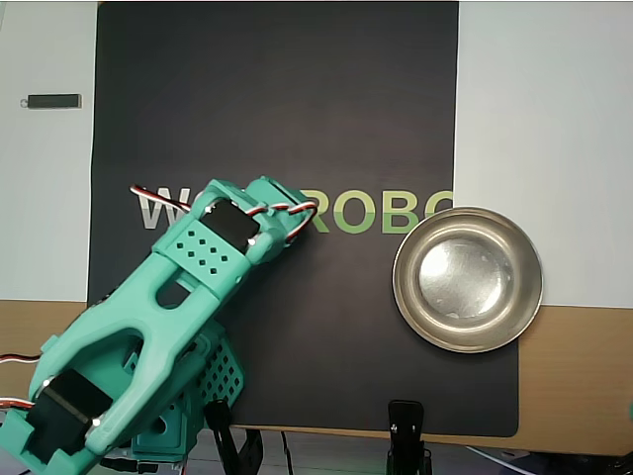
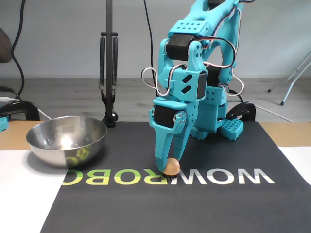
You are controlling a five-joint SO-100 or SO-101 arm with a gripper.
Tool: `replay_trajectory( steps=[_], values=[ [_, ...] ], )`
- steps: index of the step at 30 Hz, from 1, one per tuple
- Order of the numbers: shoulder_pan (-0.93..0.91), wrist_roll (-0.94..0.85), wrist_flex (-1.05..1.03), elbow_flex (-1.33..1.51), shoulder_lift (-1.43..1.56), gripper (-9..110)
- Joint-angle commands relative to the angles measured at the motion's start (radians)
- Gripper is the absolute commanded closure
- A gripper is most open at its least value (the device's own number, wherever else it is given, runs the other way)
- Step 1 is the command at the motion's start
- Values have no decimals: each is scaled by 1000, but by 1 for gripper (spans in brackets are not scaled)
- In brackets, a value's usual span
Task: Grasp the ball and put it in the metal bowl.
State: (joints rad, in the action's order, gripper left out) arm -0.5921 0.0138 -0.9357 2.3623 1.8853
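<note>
The claw [image 2: 167, 170] is closing around the ball [image 2: 171, 168] on the mat [image 2: 146, 208], well apart from the empty bowl [image 2: 66, 141]; lifting and dropping remain.

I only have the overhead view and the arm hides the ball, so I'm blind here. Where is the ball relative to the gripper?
Observer: In the fixed view the ball sits on the black mat, at the tips of the gripper, which points straight down.
Operator: Is it lifted yet?
Observer: No, the ball rests on the mat's lettering.
Operator: Anything in the metal bowl?
Observer: It looks empty in the fixed view; only reflections show on its wall.
Operator: Are the fingers closed on the ball?
Observer: They reach down to it, but a firm grip cannot be told.
</note>
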Motion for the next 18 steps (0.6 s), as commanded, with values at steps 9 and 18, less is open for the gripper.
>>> replay_trajectory(
  steps=[9, 18],
  values=[
    [8, -3, 3, -15, 2, 46],
    [8, -3, 3, -17, 5, 67]
  ],
)
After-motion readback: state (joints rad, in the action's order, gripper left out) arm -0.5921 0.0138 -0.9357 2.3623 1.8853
